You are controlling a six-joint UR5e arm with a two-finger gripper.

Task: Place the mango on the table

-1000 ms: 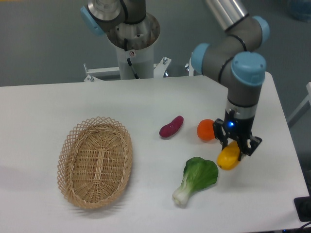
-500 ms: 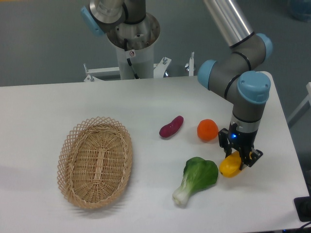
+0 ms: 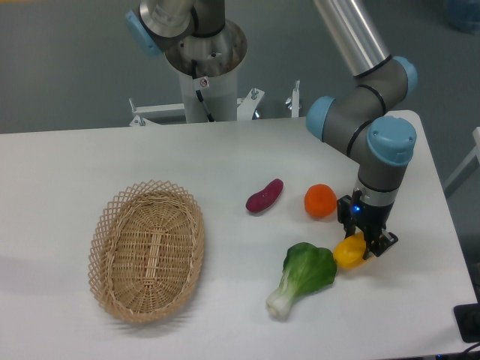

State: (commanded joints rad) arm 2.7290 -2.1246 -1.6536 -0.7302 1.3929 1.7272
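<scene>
Lowering over the last second, your gripper has brought the mango down to the desk, just beside the bok choy. Jaws look clamped on it; releasing seems all that remains.

Hand low over desk, hemmed left by bok choy just beside mango; orange close behind-left. Sweet potato farther left. Basket well apart. Open desk right of and in front of hand.
</scene>
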